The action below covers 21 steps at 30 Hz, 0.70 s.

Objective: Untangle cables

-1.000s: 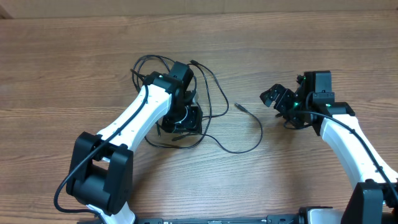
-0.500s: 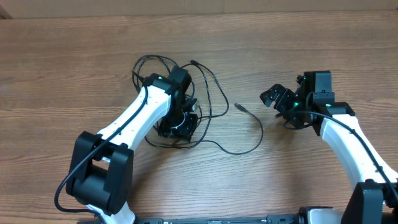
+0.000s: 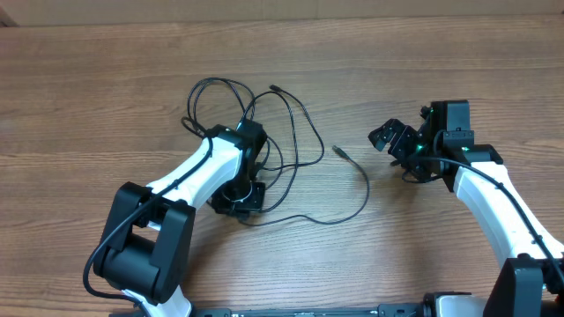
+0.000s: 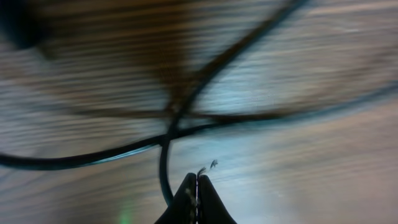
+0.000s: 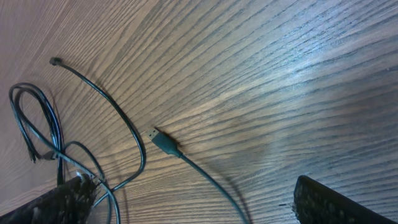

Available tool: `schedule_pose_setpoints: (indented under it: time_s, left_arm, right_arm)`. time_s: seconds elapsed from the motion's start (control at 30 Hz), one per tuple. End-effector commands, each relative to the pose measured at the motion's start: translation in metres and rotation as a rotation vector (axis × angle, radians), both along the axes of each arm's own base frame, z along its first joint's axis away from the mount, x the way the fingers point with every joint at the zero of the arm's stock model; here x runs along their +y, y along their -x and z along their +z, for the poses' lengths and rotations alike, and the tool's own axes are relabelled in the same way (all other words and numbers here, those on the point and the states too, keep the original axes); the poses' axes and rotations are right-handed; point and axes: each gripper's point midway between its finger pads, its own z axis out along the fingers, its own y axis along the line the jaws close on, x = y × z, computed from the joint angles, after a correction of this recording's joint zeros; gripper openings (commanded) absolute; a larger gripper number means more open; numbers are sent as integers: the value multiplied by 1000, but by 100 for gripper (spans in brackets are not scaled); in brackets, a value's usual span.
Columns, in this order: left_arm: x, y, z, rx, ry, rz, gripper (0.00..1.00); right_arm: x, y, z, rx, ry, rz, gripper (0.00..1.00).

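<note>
Robotics lab or test bench, by the look of it. Two white-and-black robot arms, left arm (image 3: 189, 172) and right arm (image 3: 493, 198), are based at the near edge of a wood-grain table (image 3: 106, 88), filmed from straight overhead plus a cam on each wrist. Small green light (image 3: 420, 146) glows on the right arm's wrist. Thin black cables (image 5: 165, 144) lie on the tabletop as props. Plain tan strip (image 3: 352, 7) runs beyond the far edge, can't tell what it is.
</note>
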Motion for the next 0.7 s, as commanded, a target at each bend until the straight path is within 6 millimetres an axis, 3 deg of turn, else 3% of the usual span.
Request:
schedule_pose_setpoints:
  time_s: [0.0,0.2,0.43,0.53,0.67]
  left_arm:
    - [28,-2,-7,-49,-178,89,4]
    - [51,-3,-5,-85,-309,137,6]
    - [53,4,3,-18,-281,180,4]
    - [51,-6,17,-29,-276,186,4]
    - [38,-34,38,-104,-229,200,4]
  right_arm:
    - [0,-7,8,-26,11,3,100]
    - [0,-7,8,-26,11,3,100]
    - [0,-7,8,-26,11,3,100]
    - [0,-7,8,-26,11,3,100]
    - [0,-7,8,-26,11,3,100]
